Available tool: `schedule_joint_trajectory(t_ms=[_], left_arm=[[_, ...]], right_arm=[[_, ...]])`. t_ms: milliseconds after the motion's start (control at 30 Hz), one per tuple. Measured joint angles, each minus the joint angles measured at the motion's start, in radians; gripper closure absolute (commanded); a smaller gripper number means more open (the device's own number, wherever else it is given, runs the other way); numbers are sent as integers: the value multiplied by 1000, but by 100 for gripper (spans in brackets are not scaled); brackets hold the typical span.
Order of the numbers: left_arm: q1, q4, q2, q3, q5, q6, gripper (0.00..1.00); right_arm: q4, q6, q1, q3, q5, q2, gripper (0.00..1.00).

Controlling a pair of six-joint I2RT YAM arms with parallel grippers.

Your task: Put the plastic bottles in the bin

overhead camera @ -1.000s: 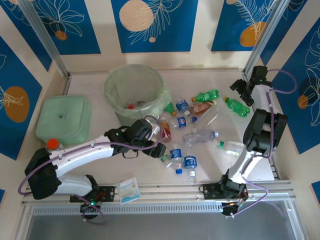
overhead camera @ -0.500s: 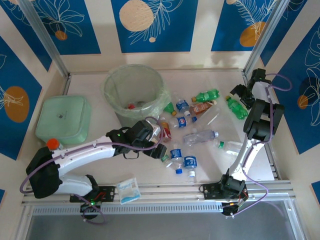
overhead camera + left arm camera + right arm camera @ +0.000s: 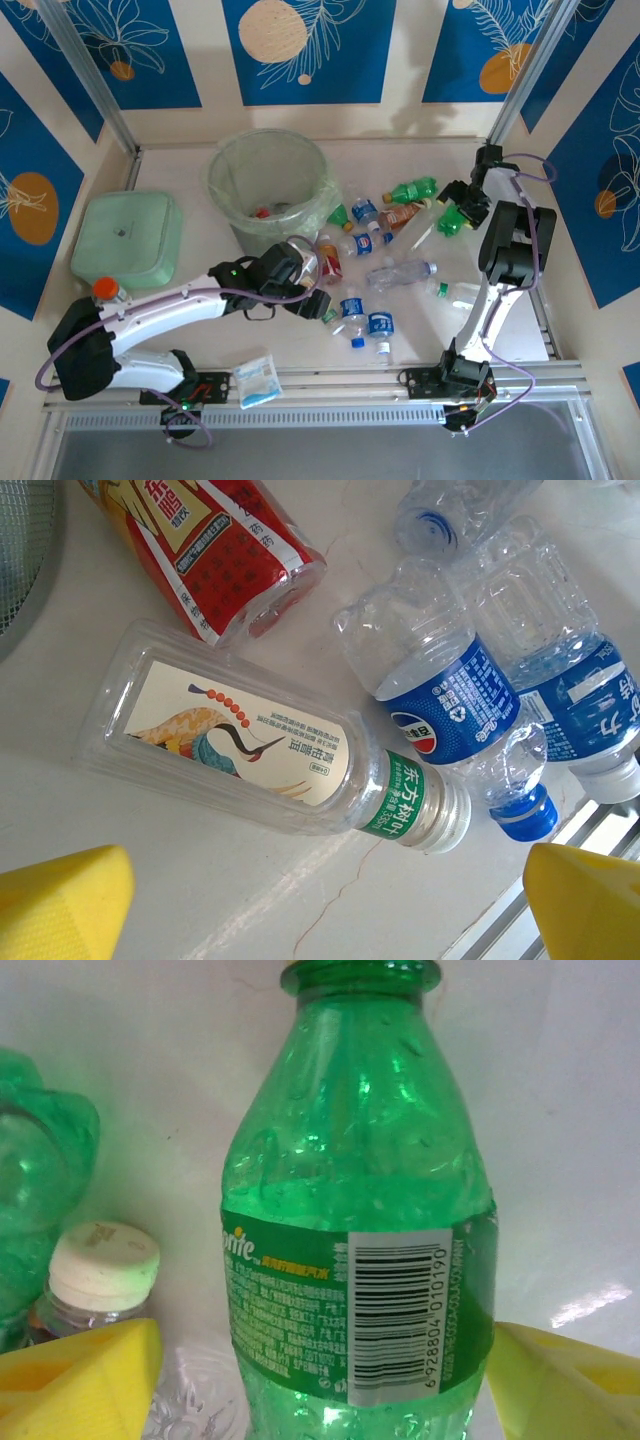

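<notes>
While the right tool [image 3: 325, 1360] straddles a green bottle [image 3: 355, 1190] lying at the far right of the tabletop [image 3: 290, 350], its yellow fingers [image 3: 80, 1370] stand spread. One sits along each flank, and a gap shows beside one of them, so the bottle is not pinched. A white-capped bottle [image 3: 100, 1270] lies just beside the green one. The left tool [image 3: 330, 900] hangs spread wide and empty over a crane-label bottle [image 3: 240, 740]. That bottle lies flat between a red-labelled bottle [image 3: 200, 550] and a blue-labelled bottle [image 3: 450, 705]. More bottles lie scattered on the tabletop between the arms, right of the bin [image 3: 215, 185]. The bin stands toward the far left, near a lidded box [image 3: 128, 238].
</notes>
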Motion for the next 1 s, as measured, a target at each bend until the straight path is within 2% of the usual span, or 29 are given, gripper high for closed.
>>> schedule_joint_trajectory(t_ms=[67,433,733,1000], left_arm=[[0,0,-5,0,-1,0,0],[0,1,-5,-11,-8,-16,1],[0,2,11,-11,-8,-26,1],[0,6,39,-10,2,-33,1]], right_arm=[[-3,3,1,0,7,3,22],[-58,8,-5,31,52,97,25],[-61,8,-12,30,63,97,35],[-37,10,-16,-19,62,60,38]])
